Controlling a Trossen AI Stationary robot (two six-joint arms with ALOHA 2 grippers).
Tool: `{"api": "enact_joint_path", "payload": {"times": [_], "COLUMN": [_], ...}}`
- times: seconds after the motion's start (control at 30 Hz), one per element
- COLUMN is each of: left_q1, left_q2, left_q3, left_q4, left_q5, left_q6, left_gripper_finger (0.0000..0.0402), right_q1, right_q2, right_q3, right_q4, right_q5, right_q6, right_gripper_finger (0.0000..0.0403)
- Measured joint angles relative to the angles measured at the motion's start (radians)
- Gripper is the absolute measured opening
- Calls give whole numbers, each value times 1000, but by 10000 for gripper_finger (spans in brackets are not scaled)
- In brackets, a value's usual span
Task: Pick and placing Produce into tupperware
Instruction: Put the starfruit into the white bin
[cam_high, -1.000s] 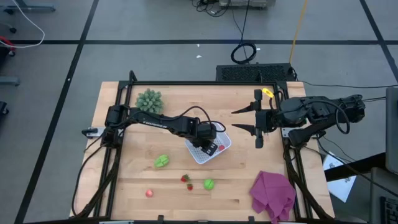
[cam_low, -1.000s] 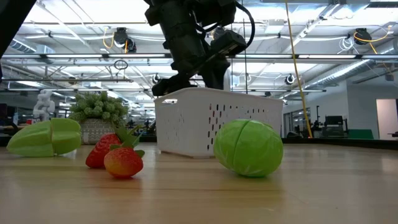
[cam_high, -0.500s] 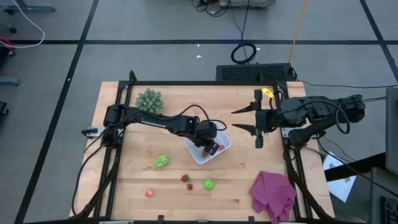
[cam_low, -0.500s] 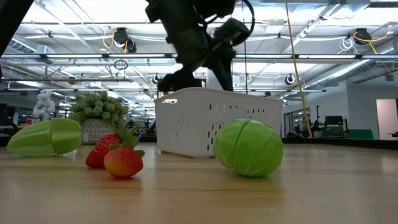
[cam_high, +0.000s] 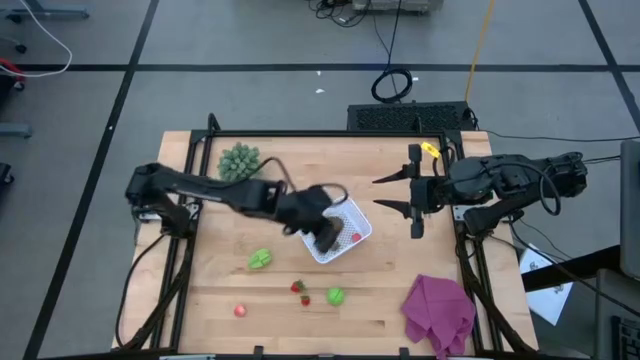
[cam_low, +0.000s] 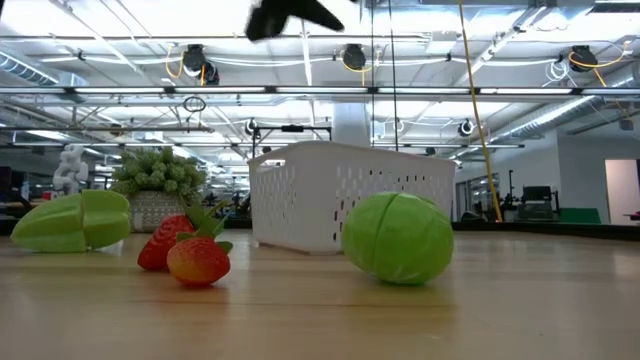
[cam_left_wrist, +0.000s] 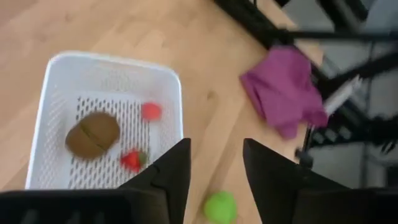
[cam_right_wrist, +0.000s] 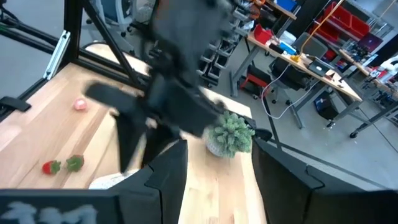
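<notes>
Left gripper (cam_left_wrist: 216, 163): above the near edge of the tupperware (cam_high: 338, 233), fingers parted by a narrow gap, nothing between them. Right gripper (cam_high: 399, 192): just right of the tupperware, raised, fingers apart, empty. Tupperware (cam_left_wrist: 56, 81) contents: brown round piece (cam_left_wrist: 92, 134), strawberry (cam_left_wrist: 131, 159), pink-red ball (cam_left_wrist: 150, 111). On the table in front of the tupperware: green leafy piece (cam_high: 260, 259), strawberries (cam_high: 299, 291), green ball (cam_high: 336, 296), pink ball (cam_high: 240, 310). Purple cloth (cam_high: 438, 311) front-right of the tupperware; spiky plant (cam_high: 240, 160) behind-left
</notes>
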Motion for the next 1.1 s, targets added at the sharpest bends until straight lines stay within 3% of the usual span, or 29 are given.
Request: {"api": "enact_joint_path", "payload": {"times": [0.17, 0.3, 0.6, 0.7, 1.1], "left_q1": [-140, -235, -365, -374, -367], "left_q2": [-12, 5, 81, 95, 142], "left_q3": [-2, -7, -11, -10, -10], "left_q4": [-121, -239, -678, -745, -717], "left_q5": [-131, -192, -217, -216, -199], "left_q6": [5, -144, -465, -507, -452], "left_gripper_finger": [134, 126, 103, 98, 97], "right_q1": [0, 0, 0, 0, 0], "right_q2": [0, 0, 0, 0, 1], "right_q3": [0, 0, 0, 0, 0], "right_q4": [-16, -16, -16, -15, -15], "right_q5": [0, 0, 0, 0, 0], "right_q6": [1, 8, 53, 54, 64], "right_gripper_finger": [171, 171, 171, 171, 171]}}
